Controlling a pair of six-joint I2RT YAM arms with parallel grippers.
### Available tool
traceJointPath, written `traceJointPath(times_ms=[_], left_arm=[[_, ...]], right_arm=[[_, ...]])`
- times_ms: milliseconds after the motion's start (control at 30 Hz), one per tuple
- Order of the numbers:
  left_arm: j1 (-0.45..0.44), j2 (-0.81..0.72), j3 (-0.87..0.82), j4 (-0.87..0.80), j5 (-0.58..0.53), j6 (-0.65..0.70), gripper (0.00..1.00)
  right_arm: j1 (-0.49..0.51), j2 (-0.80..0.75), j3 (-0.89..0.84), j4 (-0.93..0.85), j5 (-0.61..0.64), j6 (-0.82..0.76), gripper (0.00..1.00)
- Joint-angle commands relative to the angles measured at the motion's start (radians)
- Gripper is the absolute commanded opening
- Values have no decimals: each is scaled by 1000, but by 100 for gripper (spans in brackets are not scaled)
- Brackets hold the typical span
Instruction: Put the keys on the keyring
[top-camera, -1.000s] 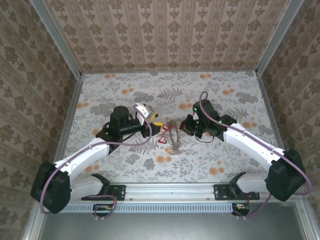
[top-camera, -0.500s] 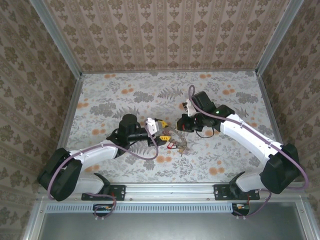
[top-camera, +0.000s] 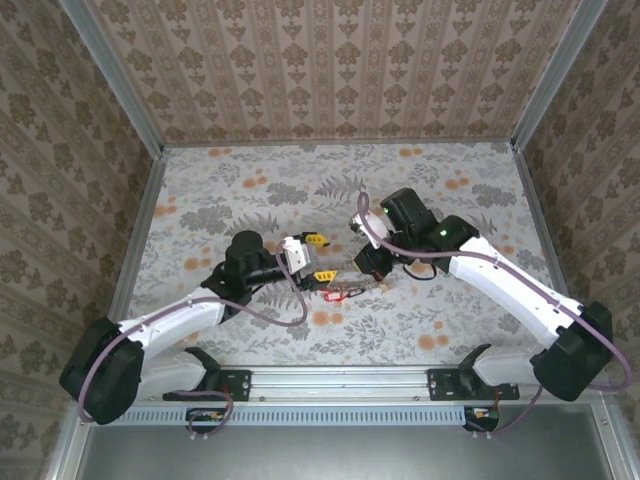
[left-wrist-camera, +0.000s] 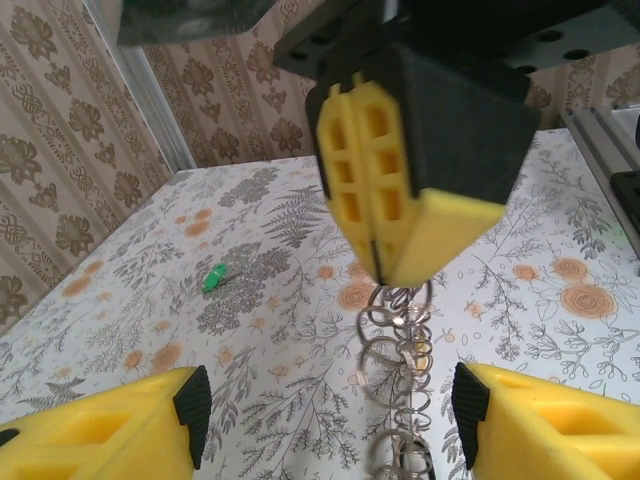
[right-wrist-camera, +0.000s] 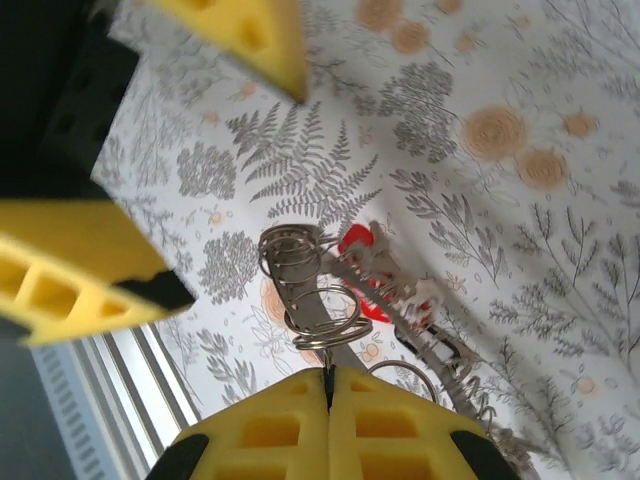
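The keyring (left-wrist-camera: 400, 350) is a bunch of linked silver wire rings, not a flat washer. It hangs from my right gripper (right-wrist-camera: 328, 385), whose yellow fingers (left-wrist-camera: 400, 200) are shut on its top ring. A red-headed key (right-wrist-camera: 360, 245) and several bare key blades dangle from the keyring (right-wrist-camera: 310, 300). From above, the red key (top-camera: 335, 293) lies just below both grippers. My left gripper (left-wrist-camera: 330, 410) is open, its fingers wide on either side of the hanging rings without touching them. A green-headed key (left-wrist-camera: 213, 277) lies apart on the cloth.
In the top view, my left gripper (top-camera: 320, 258) and right gripper (top-camera: 372, 280) face each other closely over the floral tablecloth (top-camera: 460, 320). Patterned walls (top-camera: 330, 70) enclose the table on three sides. A metal rail (top-camera: 340, 380) runs along the near edge.
My right gripper has risen and come nearer with the rings. My left gripper has drawn back slightly and now stands wide open around them.
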Motion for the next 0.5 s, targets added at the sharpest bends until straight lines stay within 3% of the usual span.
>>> traceJointPath(times_ms=[0, 200, 467], left_arm=[[-1, -31, -3, -48, 17, 3, 68], [-1, -81, -3, -55, 41, -25, 70], [-20, 5, 28, -59, 88, -23, 70]], right_arm=[[25, -59, -9, -45, 7, -308, 0], [41, -106, -18, -87, 84, -487, 0], [82, -116, -36, -91, 139, -638, 0]])
